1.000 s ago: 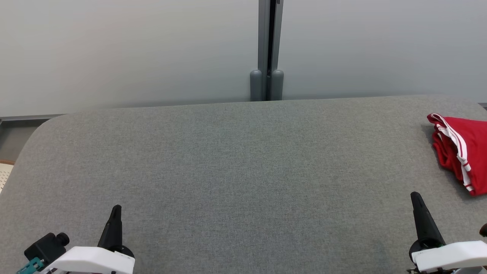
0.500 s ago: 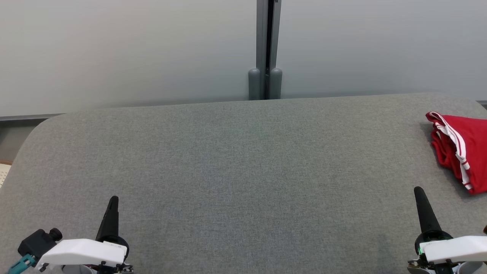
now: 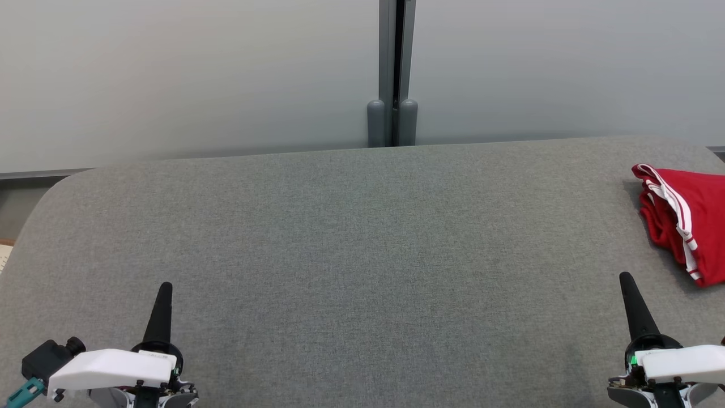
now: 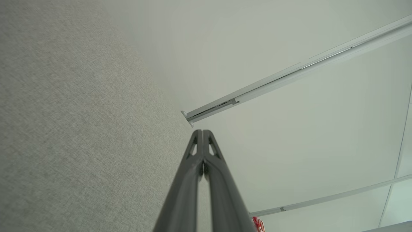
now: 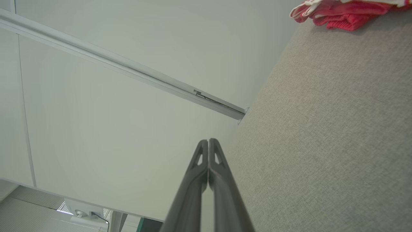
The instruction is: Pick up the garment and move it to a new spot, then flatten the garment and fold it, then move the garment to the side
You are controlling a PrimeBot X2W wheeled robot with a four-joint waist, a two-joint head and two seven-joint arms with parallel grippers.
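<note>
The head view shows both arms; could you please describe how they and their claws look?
Each arm ends in a white moulded shell. The left claw and right claw have long, dark, tapering fingers with triangular cut-outs near the tips. A black block with a teal plug sits beside the left shell; a green light glows on the right.

We hold our left gripper (image 3: 163, 290) low at the lower left of the head view, its two dark fingers (image 4: 193, 167) pressed together tip to tip and pointing forward. Our right gripper (image 3: 626, 280) mirrors it at the lower right, likewise closed. Both white wrists (image 3: 107, 365) sit level and well apart.
</note>
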